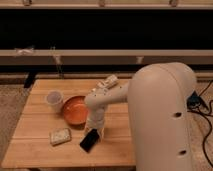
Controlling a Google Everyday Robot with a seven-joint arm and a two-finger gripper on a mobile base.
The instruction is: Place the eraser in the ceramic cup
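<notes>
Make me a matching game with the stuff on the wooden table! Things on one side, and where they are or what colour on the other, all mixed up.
Things:
1. ceramic cup
2. orange bowl
3. eraser
4. speckled block

Clues:
A. black, right below the gripper
B. pale, lying flat beside the eraser
C. whitish, standing beside the bowl
D. wide and round, between the cup and the arm

Pairs: 1-C, 2-D, 3-A, 4-B.
</notes>
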